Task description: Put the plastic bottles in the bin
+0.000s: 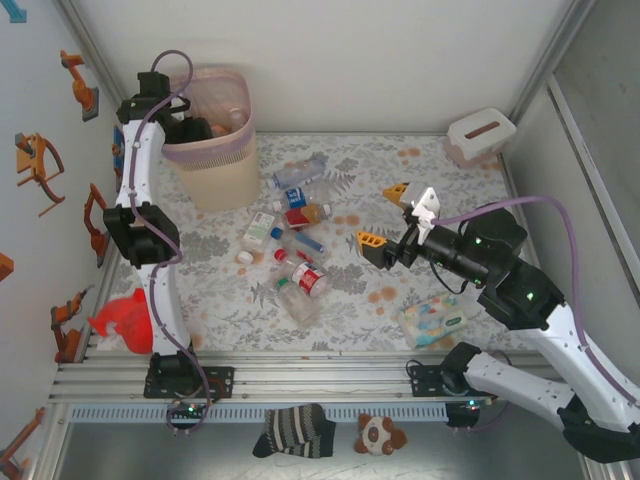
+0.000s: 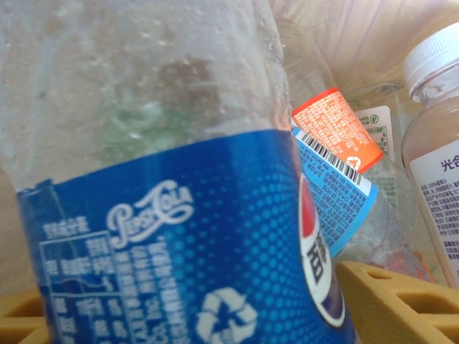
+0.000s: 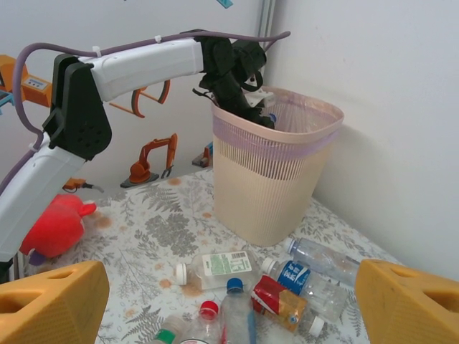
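Fingers (image 2: 391, 304) of the left gripper (image 1: 197, 127) flank a blue-labelled Pepsi bottle (image 2: 179, 215) down inside the bin (image 1: 215, 175), and we cannot tell whether they pinch it or merely sit beside it. Other bottles (image 2: 434, 143) lie in there just behind it. Moving right, the remaining plastic bottles (image 1: 308, 281) lie scattered on the floral table (image 1: 380, 160), near the bin's foot. Further right, the right gripper (image 1: 385, 217) hovers above the table, fingers spread wide, holding nothing.
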Robot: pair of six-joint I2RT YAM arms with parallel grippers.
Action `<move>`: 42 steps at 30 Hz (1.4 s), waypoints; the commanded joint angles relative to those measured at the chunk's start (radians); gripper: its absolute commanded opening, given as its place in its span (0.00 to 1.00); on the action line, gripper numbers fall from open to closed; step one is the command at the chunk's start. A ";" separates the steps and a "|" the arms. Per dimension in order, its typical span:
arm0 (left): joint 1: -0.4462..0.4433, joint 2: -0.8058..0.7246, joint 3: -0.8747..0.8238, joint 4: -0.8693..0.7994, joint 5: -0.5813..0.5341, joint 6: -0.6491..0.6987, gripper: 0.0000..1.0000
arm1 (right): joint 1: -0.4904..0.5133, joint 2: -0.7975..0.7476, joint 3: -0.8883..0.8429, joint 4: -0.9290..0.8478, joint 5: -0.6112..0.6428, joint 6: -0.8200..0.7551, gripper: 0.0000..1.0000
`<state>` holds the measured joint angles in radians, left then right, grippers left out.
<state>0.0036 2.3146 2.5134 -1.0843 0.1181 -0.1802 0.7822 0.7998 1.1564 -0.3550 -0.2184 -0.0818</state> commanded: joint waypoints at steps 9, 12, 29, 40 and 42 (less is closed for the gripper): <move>0.001 -0.142 0.011 -0.011 0.040 -0.015 0.88 | 0.006 -0.003 -0.012 0.014 0.043 0.013 0.88; 0.000 -0.183 0.010 -0.006 0.060 -0.013 0.88 | 0.006 0.001 -0.014 0.022 0.045 0.009 0.88; -0.094 -0.486 -0.210 0.001 0.085 0.077 0.84 | 0.005 0.049 -0.021 0.053 0.048 0.004 0.88; -0.267 -0.750 -0.658 0.119 0.064 0.135 0.82 | 0.005 0.068 -0.020 0.051 0.065 -0.017 0.88; -0.298 -0.793 -0.753 0.150 0.050 0.148 0.83 | 0.004 0.070 -0.021 0.053 0.068 -0.018 0.89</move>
<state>-0.2646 1.5799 1.8378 -0.9882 0.1837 -0.0795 0.7822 0.8692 1.1385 -0.3275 -0.1665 -0.0818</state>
